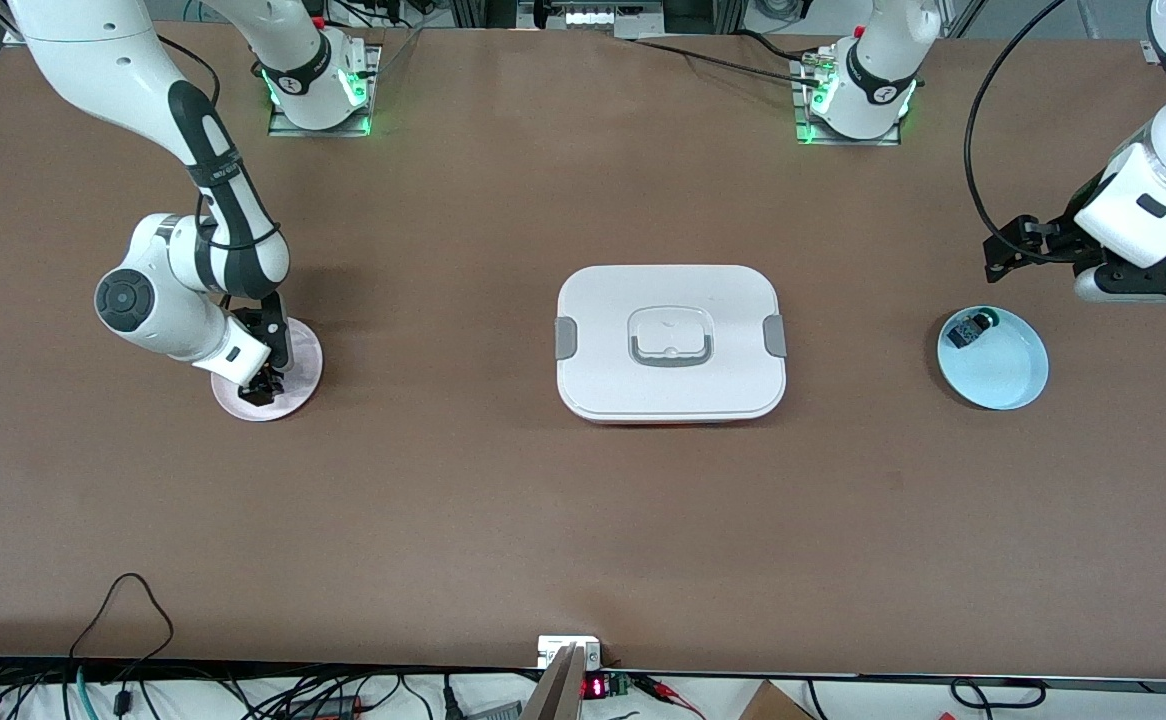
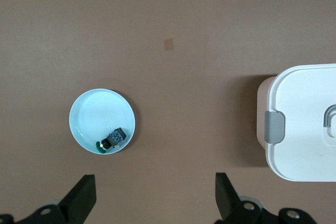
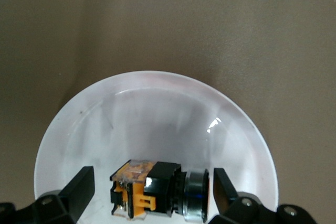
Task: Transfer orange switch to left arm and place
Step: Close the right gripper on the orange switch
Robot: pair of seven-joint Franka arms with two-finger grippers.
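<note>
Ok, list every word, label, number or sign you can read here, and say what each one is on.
None can be read.
Round marks on the two arm bases: too small to read.
Red lit digits on a small display at the table edge nearest the front camera: too blurred to read.
The box, both plates and both switches: no print visible.

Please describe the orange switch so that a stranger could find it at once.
Start from the white box mid-table and go toward the right arm's end to the pink plate. The orange switch lies on it, between the open right gripper's fingers. The other switch, on the blue plate, has a green cap.
</note>
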